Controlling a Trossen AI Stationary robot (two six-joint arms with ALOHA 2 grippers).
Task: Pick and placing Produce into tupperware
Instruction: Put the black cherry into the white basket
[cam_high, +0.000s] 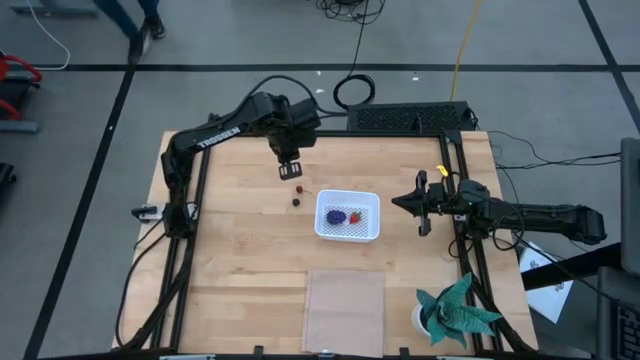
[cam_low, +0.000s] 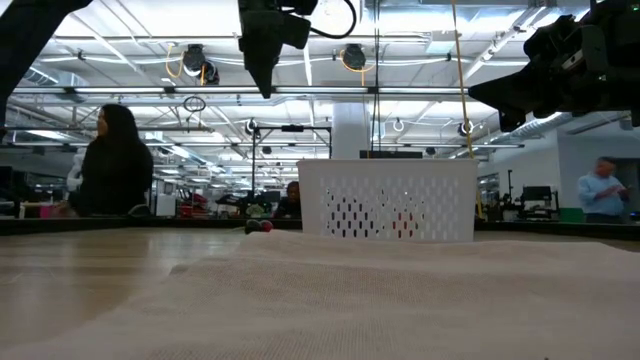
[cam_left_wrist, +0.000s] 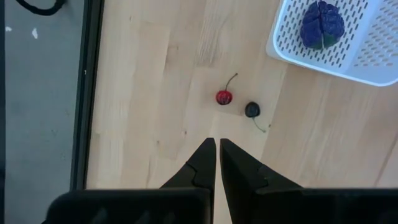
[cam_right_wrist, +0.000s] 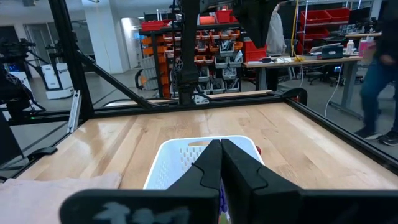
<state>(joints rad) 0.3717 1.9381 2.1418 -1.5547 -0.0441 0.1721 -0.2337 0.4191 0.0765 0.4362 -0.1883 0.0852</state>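
Observation:
The white mesh tupperware (cam_high: 348, 232) stands mid-table, with the purple-blue bunch (cam_high: 338, 216) and the red strawberry piece (cam_high: 357, 215) lying inside it. A red berry (cam_left_wrist: 224, 97) and a dark berry (cam_left_wrist: 252, 110) lie on the wood just left of it. My left gripper (cam_high: 289, 170) hangs shut and empty above the table, pointing down, a little beyond the berries toward the far edge. My right gripper (cam_high: 398, 203) is shut, level, empty, just right of the tupperware.
A flat pale pinkish-beige cloth (cam_high: 345, 310) lies at the near edge. A teal paper plant (cam_high: 455, 312) stands at the near right corner. Bare wood spreads left of the berries. In the low view, people show in the room behind the table.

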